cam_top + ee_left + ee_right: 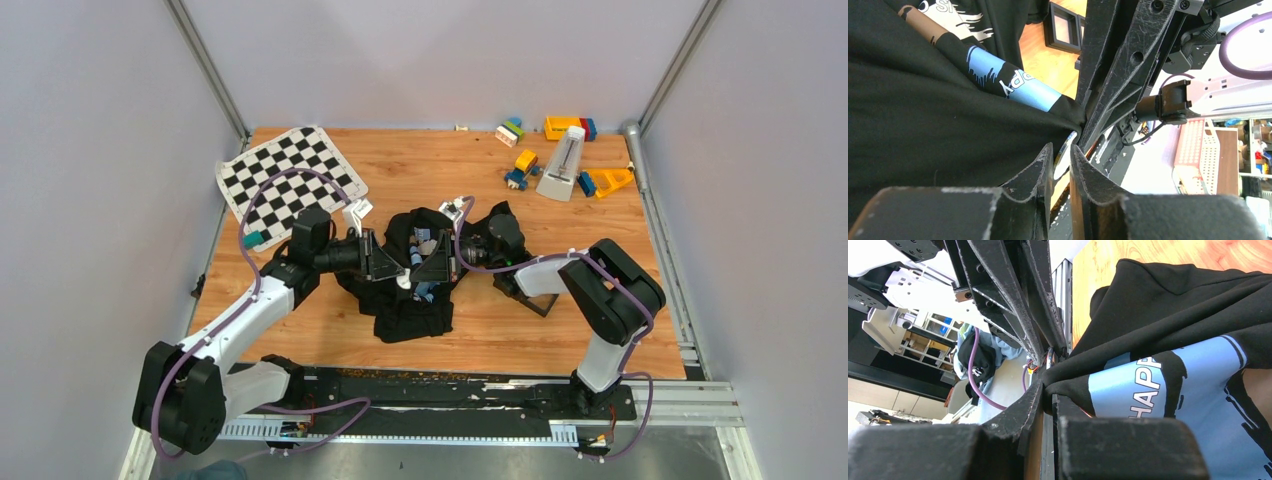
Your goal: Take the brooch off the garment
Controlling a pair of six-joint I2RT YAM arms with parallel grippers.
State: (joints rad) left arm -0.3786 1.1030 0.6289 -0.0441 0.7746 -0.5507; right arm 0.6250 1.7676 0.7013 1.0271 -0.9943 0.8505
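My left fingers (1040, 167) stand narrow, part open around the rim of the brooch (1064, 154). Only its bright edge shows between them. That is not yet a hold on a smooth, round thing. If I pull at an angle, I expect the disc to squirt out sideways and leave me closing on nothing.

My right fingers (1028, 397) are clamped on a fold of the garment (1168, 305) just beside the brooch, gathering the black cloth into tight creases. The two sets of fingers sit almost tip to tip, so a careless twist could knock one against the other and break my right hold.

The brooch looks fastened to the cloth at the bunched middle of the shirt, held between the two arms over mid-table. I cannot see its pin or clasp. If it has not released, pulling apart would stretch the cloth. It might tear, or the fold could drag out of my right fingers, which hold little material.

Further out, the rest of the garment lies on the table (500, 340) in a loose heap, so a hard tug could haul the whole shirt along. A black square frame (530, 297) lies just by my right arm, where a sweeping elbow would shove it.
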